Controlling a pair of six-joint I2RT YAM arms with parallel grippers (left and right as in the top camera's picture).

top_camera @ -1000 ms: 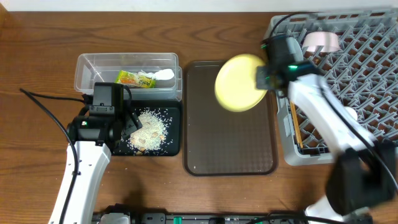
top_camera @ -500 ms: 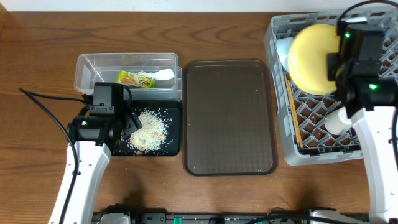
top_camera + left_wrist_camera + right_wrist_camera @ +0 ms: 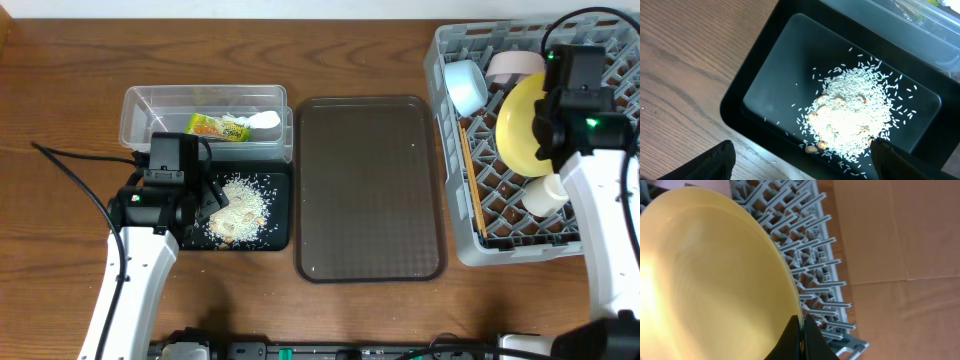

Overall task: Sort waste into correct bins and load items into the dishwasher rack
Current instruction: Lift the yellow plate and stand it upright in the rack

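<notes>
Two arms: right gripper clamps the yellow plate, tilted in the rack, upper right; left gripper spread over rice.

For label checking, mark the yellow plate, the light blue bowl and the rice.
yellow plate [image 3: 520,128]: overhead view, middle of its visible face.
light blue bowl [image 3: 465,87]: overhead view, middle of its body.
rice [image 3: 852,112]: left wrist view, centre of the heap.
</notes>
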